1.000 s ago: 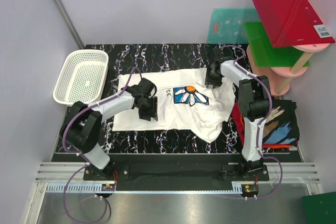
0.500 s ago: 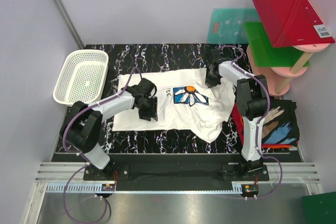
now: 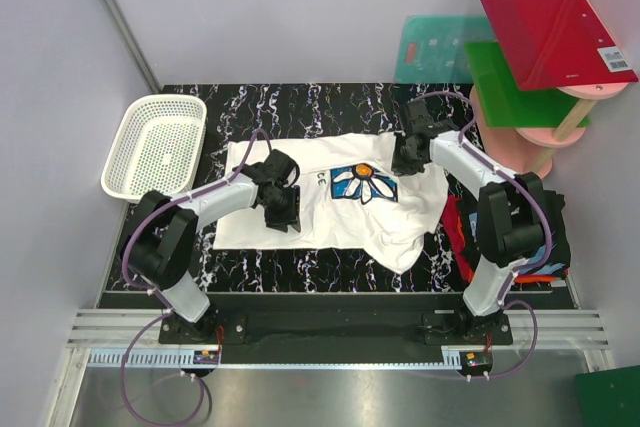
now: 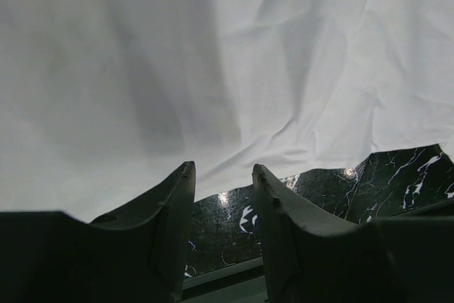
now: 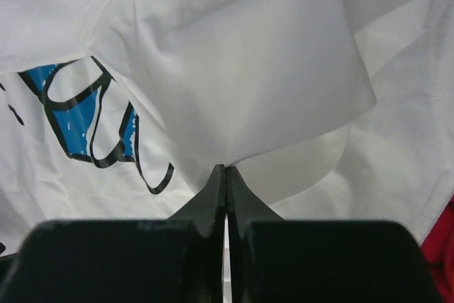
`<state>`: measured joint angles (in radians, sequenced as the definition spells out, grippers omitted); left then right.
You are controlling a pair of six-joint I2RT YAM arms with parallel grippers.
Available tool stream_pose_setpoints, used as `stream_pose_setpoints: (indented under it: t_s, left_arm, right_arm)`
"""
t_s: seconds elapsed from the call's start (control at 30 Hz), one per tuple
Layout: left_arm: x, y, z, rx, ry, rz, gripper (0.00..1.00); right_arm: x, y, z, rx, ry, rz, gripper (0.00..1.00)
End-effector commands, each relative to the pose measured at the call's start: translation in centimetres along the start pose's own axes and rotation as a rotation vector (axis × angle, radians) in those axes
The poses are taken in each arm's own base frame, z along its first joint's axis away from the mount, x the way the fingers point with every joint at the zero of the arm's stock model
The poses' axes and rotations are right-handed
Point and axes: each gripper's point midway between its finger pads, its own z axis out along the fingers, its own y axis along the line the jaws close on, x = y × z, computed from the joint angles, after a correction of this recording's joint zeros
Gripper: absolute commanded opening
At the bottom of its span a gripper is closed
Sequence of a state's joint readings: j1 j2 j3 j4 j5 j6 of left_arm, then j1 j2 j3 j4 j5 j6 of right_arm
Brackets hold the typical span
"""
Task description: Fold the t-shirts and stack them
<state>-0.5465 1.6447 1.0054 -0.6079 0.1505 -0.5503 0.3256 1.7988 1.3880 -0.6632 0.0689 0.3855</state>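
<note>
One white tee point(image 3: 330, 222) lies spread mid-table, its long axis left to right and the daisy print up. Right claw point(image 5: 225, 169) is clenched on a raised fold at the tee's far right corner, so the cloth to fold lies left and near of it. Left claw point(image 4: 223, 175), jaws apart and empty, hovers over the tee's left part; contact cannot be told. Black tee point(image 3: 560, 243) and red tee point(image 3: 458, 247) lie at right, largely hidden by the right arm.
</note>
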Motion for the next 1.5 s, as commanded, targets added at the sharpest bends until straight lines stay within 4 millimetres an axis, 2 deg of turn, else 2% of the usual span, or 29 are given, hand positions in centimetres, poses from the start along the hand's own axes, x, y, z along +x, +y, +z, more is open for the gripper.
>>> stream_pose_setpoints:
  t_s: [0.0,0.07,0.13,0.23,0.33,0.4,0.43,0.47,0.5,0.57,0.6,0.63,0.67,0.7,0.73,0.77,0.8,0.83,0.87,0.93,0.97,1.07,1.13,1.17,1.2,1.27,1.4,1.47]
  left_arm:
    - [-1.1,-1.3,-0.5,0.043,-0.03,0.016,0.42]
    - [-1.2,-1.4,-0.6,0.046,-0.03,0.018,0.42]
    - [-1.2,-1.5,-0.6,0.05,-0.029,0.02,0.42]
    - [-1.5,-1.6,-1.0,0.054,-0.043,0.031,0.44]
    - [-1.9,-1.8,-1.2,0.054,-0.052,0.035,0.5]
    - [-2.2,-2.0,-1.3,0.055,-0.06,0.039,0.59]
    - [-2.3,-2.0,-1.4,0.055,-0.06,0.038,0.6]
    - [-2.5,-2.2,-1.5,0.056,-0.065,0.041,0.61]
    - [-2.6,-2.2,-1.5,0.057,-0.066,0.043,0.61]
    - [-2.7,-2.3,-1.5,0.058,-0.065,0.048,0.61]
    - [-2.8,-2.3,-1.5,0.058,-0.065,0.045,0.61]
    - [-2.7,-2.3,-1.4,0.058,-0.062,0.044,0.6]
    - [-2.7,-2.3,-1.3,0.057,-0.057,0.042,0.6]
    - [-2.6,-2.3,-1.2,0.056,-0.054,0.04,0.59]
    - [-2.6,-2.2,-1.0,0.053,-0.051,0.04,0.59]
    - [-2.5,-2.1,-0.9,0.05,-0.049,0.039,0.59]
    - [-2.5,-2.1,-0.9,0.051,-0.047,0.037,0.59]
    - [-2.4,-2.1,-0.8,0.049,-0.044,0.038,0.59]
    - [-2.3,-2.0,-0.8,0.047,-0.045,0.038,0.59]
    - [-2.3,-1.9,-0.8,0.045,-0.045,0.036,0.59]
    - [-2.1,-1.8,-0.8,0.045,-0.043,0.038,0.58]
    - [-1.9,-1.5,-0.8,0.035,-0.042,0.037,0.58]
    - [-1.8,-1.4,-0.9,0.035,-0.044,0.038,0.58]
    - [-1.6,-1.2,-0.8,0.029,-0.04,0.037,0.58]
    - [-1.6,-1.3,-0.8,0.031,-0.043,0.039,0.58]
    - [-1.5,-1.1,-0.7,0.026,-0.039,0.038,0.58]
    - [-1.5,-1.2,-0.4,0.026,-0.03,0.036,0.58]
    - [-1.5,-1.2,-0.4,0.027,-0.028,0.034,0.58]
  right_arm:
    - [4.8,1.0,0.2,-0.08,0.158,0.054,0.01]
    - [6.8,1.5,0.7,-0.118,0.229,0.061,0.02]
    - [8.4,2.4,1.0,-0.181,0.307,0.061,0.12]
    - [9.1,3.6,0.3,-0.26,0.346,0.062,0.27]
    - [7.2,4.2,-1.4,-0.287,0.272,0.043,0.53]
    - [5.3,4.4,-3.1,-0.3,0.193,0.016,0.63]
    - [4.1,4.7,-3.9,-0.305,0.148,0.006,0.69]
    - [2.9,4.8,-5.1,-0.315,0.096,-0.014,0.7]
    - [1.8,4.3,-5.5,-0.282,0.047,-0.022,0.7]
    - [-0.8,4.1,-7.1,-0.26,-0.065,-0.051,0.63]
    - [-2.1,3.3,-7.2,-0.204,-0.125,-0.051,0.57]
    - [-3.5,3.1,-7.4,-0.188,-0.186,-0.047,0.25]
    - [-4.4,2.7,-7.3,-0.16,-0.223,-0.052,0.09]
    - [-5.6,2.6,-7.0,-0.136,-0.27,-0.059,0.0]
    - [-6.5,2.7,-6.9,-0.127,-0.291,-0.064,0.0]
    - [-6.4,2.5,-5.0,-0.1,-0.262,-0.072,0.0]
    - [-7.5,2.7,-4.6,-0.083,-0.273,-0.072,0.0]
    - [-7.7,2.6,-3.6,-0.066,-0.257,-0.084,0.0]
    - [-6.9,2.0,-0.7,-0.018,-0.196,-0.088,0.0]
    - [-7.0,1.8,0.9,0.026,-0.147,-0.081,0.0]
    - [-5.7,1.2,3.3,0.064,-0.081,-0.082,0.0]
    - [-3.8,0.5,5.0,0.105,0.01,-0.071,0.0]
    - [-2.3,-0.4,5.1,0.138,0.052,-0.063,0.0]
    - [-2.2,-0.7,4.3,0.148,0.044,-0.057,0.0]
    - [-1.0,-1.4,4.2,0.167,0.074,-0.06,0.0]
    - [-0.6,-2.0,2.8,0.179,0.067,-0.054,0.0]
    - [2.2,-3.6,1.3,0.226,0.137,-0.057,0.0]
    - [2.5,-3.6,0.7,0.216,0.139,-0.05,0.0]
